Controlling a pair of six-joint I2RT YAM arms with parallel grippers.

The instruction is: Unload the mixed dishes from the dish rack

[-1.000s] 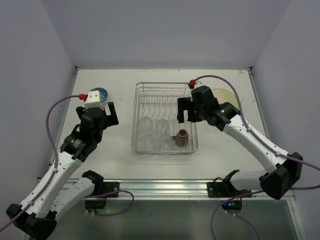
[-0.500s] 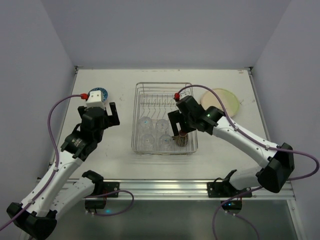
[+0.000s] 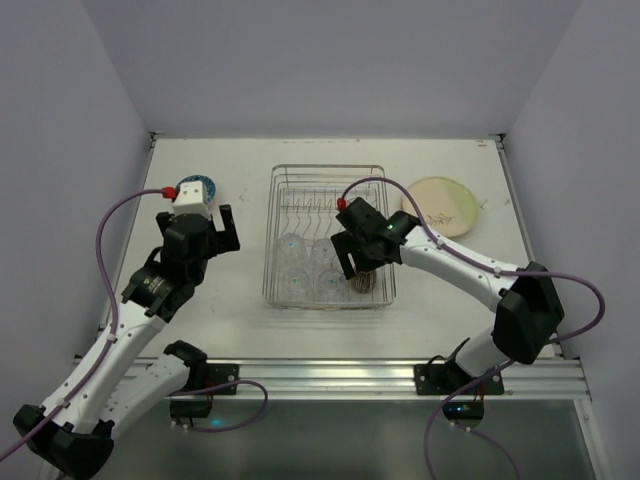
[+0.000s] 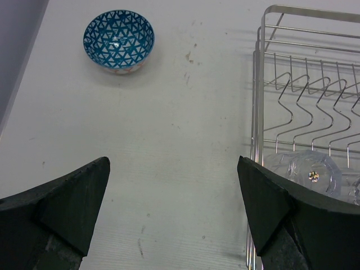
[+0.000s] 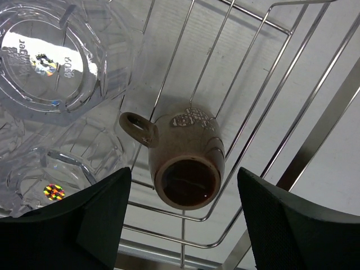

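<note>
The dish rack (image 3: 272, 240) stands in the middle of the worktop (image 3: 230, 300). Four clear glasses (image 3: 290, 247) stand close together in its near left part. The dark brown mug (image 5: 197, 135) stands upside down on the wires in the near right corner of the rack, just beside the glasses. Its handle points toward them and its base faces the right wrist camera.

The right claw (image 5: 184, 174) hangs above the mug with its jaws spread wide. In the wrist view one finger shows on each side of the mug. It has hold of nothing, and the fingers do not touch the mug.

The left claw (image 4: 171, 163) is also wide open and holds nothing. It hovers over the bare worktop on the left of the rack. The blue-patterned bowl (image 4: 118, 40) stands upright on the worktop, at the far left, well apart from the rack. A cream plate (image 3: 440, 205) lies flat on the worktop on the right of the rack, near its far corner.
</note>
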